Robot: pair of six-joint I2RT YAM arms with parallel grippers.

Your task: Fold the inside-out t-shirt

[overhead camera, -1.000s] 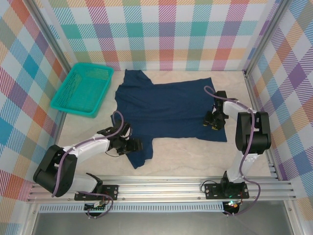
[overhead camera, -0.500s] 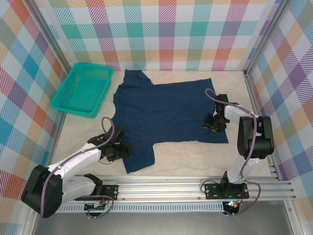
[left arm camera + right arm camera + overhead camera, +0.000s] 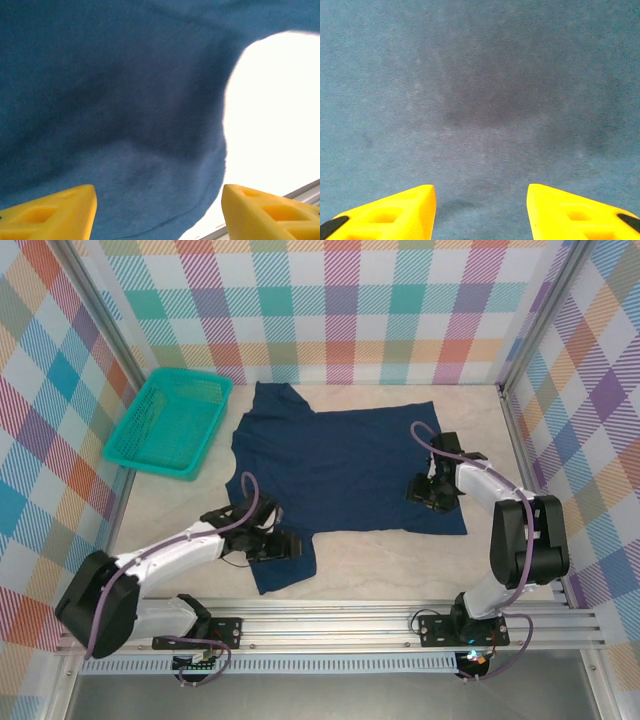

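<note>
- The inside-out t-shirt point(image 3: 340, 465) is lying spread out in a single layer on the desk point(image 3: 390, 560), with its neck end toward the left and its hem toward the right. No fold is showing yet.
- As I judge it, the task is only just beginning: both sleeves are sticking out to the sides, and every fold is waiting to be made.
- The left gripper point(image 3: 285, 545) is standing open. In its wrist view the yellow fingers point(image 3: 55, 212) are set wide apart with nothing pinched between them, and navy cloth is spreading out ahead of them.
- That gripper is sitting low over the near sleeve, at the shirt's near left corner. The sleeve's curved edge and the pale desk are showing just to one side.
- Behind it, the left arm is stretching out low and nearly flat from its base, angling rightward across the bare desk.
- The right gripper point(image 3: 422, 490) is also open. Its fingers point(image 3: 390, 210) are parted over flat cloth, and no fabric is gathering between them.
- It is hanging over the shirt's body near the hem, toward the near right corner. Whether its tips are touching the cloth I cannot tell.
- The right arm is rising from its base, bending at the elbow by the right wall and reaching inward and down to the shirt.
- The teal basket point(image 3: 150, 468) is sitting at the far left, just beside the shirt's neck end and apart from both grippers.
</note>
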